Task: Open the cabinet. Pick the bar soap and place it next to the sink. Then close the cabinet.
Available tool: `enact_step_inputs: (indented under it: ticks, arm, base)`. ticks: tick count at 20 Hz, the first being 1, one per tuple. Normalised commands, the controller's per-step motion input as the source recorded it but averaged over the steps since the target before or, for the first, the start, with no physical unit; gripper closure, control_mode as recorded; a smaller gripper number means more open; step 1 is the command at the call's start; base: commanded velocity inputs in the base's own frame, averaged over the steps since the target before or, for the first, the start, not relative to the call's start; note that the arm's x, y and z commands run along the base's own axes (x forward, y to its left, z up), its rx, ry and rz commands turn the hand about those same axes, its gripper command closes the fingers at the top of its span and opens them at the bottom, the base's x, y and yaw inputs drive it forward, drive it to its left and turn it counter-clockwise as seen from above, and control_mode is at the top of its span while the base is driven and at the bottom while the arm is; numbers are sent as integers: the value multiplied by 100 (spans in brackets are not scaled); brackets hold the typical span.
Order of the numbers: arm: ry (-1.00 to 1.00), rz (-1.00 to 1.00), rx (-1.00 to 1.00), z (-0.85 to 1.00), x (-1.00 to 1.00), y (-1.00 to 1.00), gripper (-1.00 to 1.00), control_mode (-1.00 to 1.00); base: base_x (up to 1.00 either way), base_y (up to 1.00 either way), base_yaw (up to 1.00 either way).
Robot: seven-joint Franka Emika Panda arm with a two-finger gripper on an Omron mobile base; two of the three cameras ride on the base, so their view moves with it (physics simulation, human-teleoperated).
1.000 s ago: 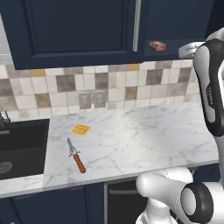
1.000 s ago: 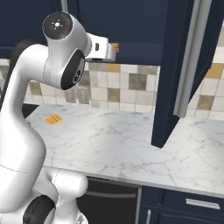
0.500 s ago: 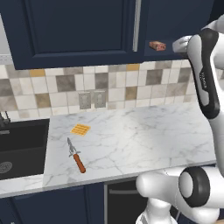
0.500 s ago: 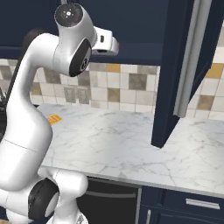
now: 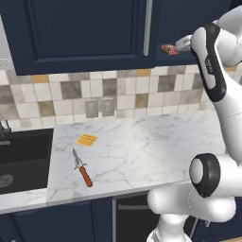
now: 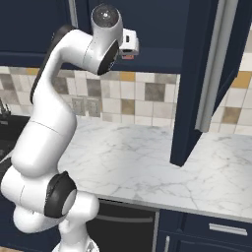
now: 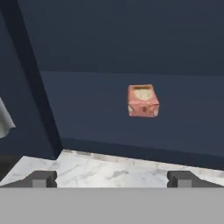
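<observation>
With cabinet (image 6: 197,83) door swung open, pick step in hand: tool (image 7: 111,178) raised to shelf height, jaws spread wide, empty. Bar soap (image 7: 142,100) sits on cabinet shelf ahead, untouched. Next: reach forward, straddle soap, close.

text: none legible | labels: none | brands: none | numbers: none | signs: none
</observation>
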Motion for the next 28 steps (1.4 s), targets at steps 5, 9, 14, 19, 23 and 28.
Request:
enact_step_inputs:
  ticks: [5,9,14,19,23,28]
  arm:
    - [4,3,0,0,70,-18,-100,-100]
    - [7,0,0,0,47,-22,-100,-100]
    - [6,0,0,0,24,0,-100,-100]
    - [7,0,0,-15,43,0,-100,-100]
    - [7,0,0,-21,50,2,-100,-100]
    - [2,0,0,-3,45,0,-100,-100]
  base:
    - [0,0,0]
    - [0,0,0]
    - [0,0,0]
    - [0,0,0]
    - [0,0,0]
    - [0,0,0]
